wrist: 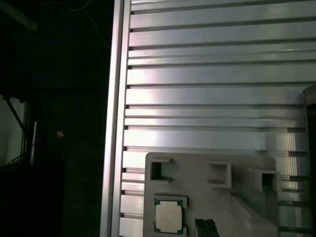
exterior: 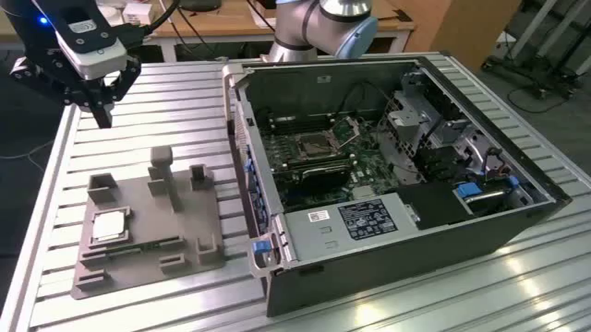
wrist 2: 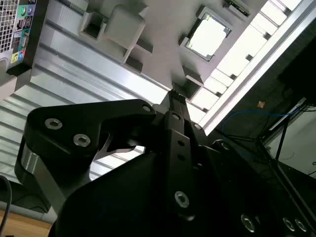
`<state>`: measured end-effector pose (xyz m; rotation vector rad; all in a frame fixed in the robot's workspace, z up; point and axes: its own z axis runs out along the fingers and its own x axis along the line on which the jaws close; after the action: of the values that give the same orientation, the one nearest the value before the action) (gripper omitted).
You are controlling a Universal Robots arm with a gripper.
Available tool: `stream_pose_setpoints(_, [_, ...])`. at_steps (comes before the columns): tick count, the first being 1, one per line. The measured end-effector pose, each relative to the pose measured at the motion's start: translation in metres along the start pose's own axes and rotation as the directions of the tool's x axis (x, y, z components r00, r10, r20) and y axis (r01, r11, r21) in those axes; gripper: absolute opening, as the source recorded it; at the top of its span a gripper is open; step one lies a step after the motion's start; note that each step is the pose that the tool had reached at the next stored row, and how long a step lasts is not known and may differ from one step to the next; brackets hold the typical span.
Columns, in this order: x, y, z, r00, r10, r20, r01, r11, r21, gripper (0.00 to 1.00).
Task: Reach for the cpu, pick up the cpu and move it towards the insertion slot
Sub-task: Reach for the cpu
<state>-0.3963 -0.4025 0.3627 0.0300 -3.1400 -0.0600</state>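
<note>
The step in hand is the reach. The tool (exterior: 104, 119) hangs high over the far end of the slatted aluminium desk (exterior: 166, 104), its fingers drawn together on nothing and pointing down, well apart from the cpu (exterior: 109, 225). The cpu lies flat, silvery face up, in a shallow recess of the grey fixture (exterior: 180, 221) toward the exterior view's left, and both wrist views look down on it in that seat. The insertion slot (exterior: 314, 145) sits on the board inside the open computer case (exterior: 406, 249), toward the exterior view's right of the fixture. To reach well, I judge the tool should cross to a spot directly above the chip while it is high, because several upright blocks (exterior: 162, 158) stand on the fixture near the recess and could catch a finger on a slanting approach. The fingers would need to part wider than the chip before going down, turned so that they meet 2 opposite edges squarely. The chip looks thin and sits low, so little edge is likely to stand proud. A straight, slow descent and a light squeeze seem wise, lest 1 finger land first and push the chip askew.
</note>
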Motion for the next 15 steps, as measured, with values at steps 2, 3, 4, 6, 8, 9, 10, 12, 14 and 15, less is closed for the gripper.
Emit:
stream_pose_setpoints(2, [0.0000, 0.0000, 0.0000, 1.0000, 0.000, 0.0000, 0.000, 1.0000, 0.0000, 0.11])
stream_pose_setpoints(3, [0.0000, 0.0000, 0.0000, 1.0000, 0.000, 0.0000, 0.000, 1.0000, 0.0000, 0.11])
stream_pose_setpoints(4, [0.0000, 0.0000, 0.0000, 1.0000, 0.000, 0.0000, 0.000, 1.0000, 0.0000, 0.11])
stream_pose_setpoints(6, [0.0000, 0.0000, 0.0000, 1.0000, 0.000, 0.0000, 0.000, 1.0000, 0.0000, 0.11])
stream_pose_setpoints(8, [0.0000, 0.0000, 0.0000, 1.0000, 0.000, 0.0000, 0.000, 1.0000, 0.0000, 0.11])
stream_pose_setpoints(9, [0.0000, 0.0000, 0.0000, 1.0000, 0.000, 0.0000, 0.000, 1.0000, 0.0000, 0.11])
stream_pose_setpoints(10, [0.0000, 0.0000, 0.0000, 1.0000, 0.000, 0.0000, 0.000, 1.0000, 0.0000, 0.11])
stream_pose_setpoints(12, [0.0000, 0.0000, 0.0000, 1.0000, 0.000, 0.0001, 0.000, 1.0000, 0.0000, 0.11])
stream_pose_setpoints(14, [0.0002, 0.0000, -0.0001, 1.0000, 0.000, -0.0002, 0.000, 1.0000, 0.0001, 0.11])
stream_pose_setpoints(15, [0.0009, 0.0000, -0.0001, 1.0000, 0.000, -0.0001, 0.000, 1.0000, 0.0001, 0.11])
